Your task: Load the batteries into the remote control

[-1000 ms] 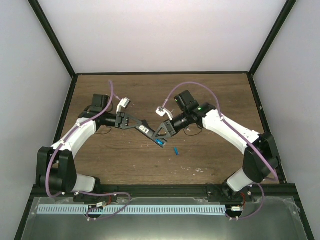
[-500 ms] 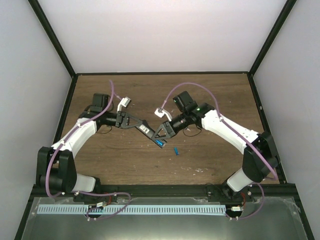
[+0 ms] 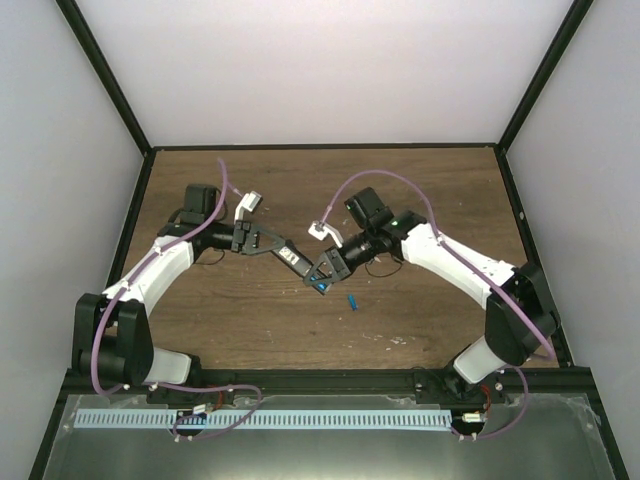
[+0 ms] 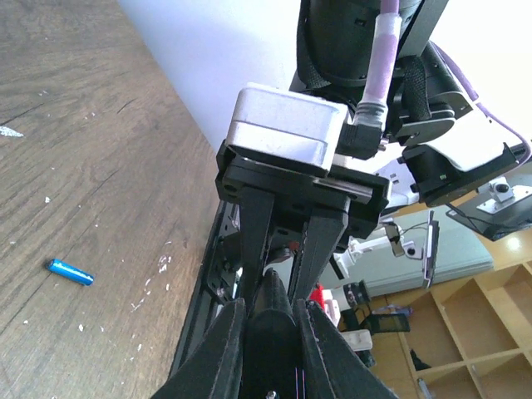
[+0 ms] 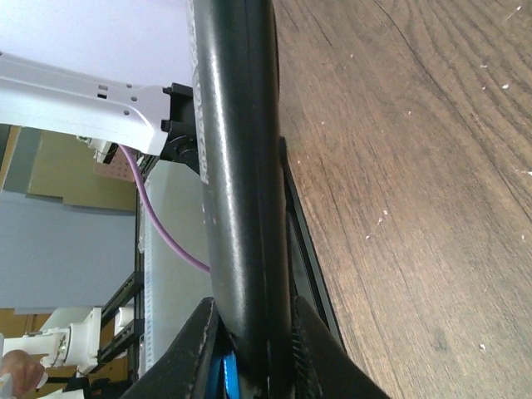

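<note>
My left gripper (image 4: 270, 309) is clenched on one end of the remote control (image 5: 241, 166) and holds it out toward my other arm. My right gripper (image 5: 252, 332) straddles the far end of that bar, a finger on each side. A sliver of the first battery (image 3: 318, 287) shows blue between one finger and the remote's edge. Whether those fingers are squeezing or only resting there, I cannot tell. The second battery (image 4: 70, 271) lies loose on the table (image 3: 420, 190), near the meeting grippers and touched by nothing. I judge the task to be in its early part: one cell is at the remote but I cannot see it seated, and the other is not yet picked up
</note>
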`<move>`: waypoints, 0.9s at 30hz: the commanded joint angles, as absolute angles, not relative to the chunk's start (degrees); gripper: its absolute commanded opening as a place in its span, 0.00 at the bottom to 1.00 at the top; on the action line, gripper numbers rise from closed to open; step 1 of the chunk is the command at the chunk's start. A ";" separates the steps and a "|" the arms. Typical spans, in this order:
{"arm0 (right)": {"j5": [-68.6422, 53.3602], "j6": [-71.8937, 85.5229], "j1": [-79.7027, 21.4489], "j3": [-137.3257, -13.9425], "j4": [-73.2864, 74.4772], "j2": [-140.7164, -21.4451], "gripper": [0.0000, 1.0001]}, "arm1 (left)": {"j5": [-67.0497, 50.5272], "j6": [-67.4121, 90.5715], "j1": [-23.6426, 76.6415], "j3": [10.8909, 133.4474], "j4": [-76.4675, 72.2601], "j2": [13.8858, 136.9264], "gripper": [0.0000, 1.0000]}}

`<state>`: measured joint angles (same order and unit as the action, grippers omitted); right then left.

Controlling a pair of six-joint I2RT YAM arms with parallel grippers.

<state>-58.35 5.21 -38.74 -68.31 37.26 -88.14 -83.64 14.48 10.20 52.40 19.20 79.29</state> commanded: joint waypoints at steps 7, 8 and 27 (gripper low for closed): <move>-57.94 5.69 -39.73 -66.69 35.63 -84.54 0.20 | -83.70 14.81 10.01 53.17 15.63 79.69 0.00; -56.77 5.73 -39.73 -67.05 35.31 -84.06 0.24 | -83.51 14.46 10.00 53.15 15.91 79.79 0.00; -53.85 0.99 -36.91 -64.69 39.22 -80.38 0.33 | -83.91 14.04 8.70 53.17 16.30 80.26 0.00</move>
<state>-51.57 2.76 -37.26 -65.19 37.21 -81.80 -83.22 15.16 9.17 52.40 16.78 79.96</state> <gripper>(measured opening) 0.341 0.155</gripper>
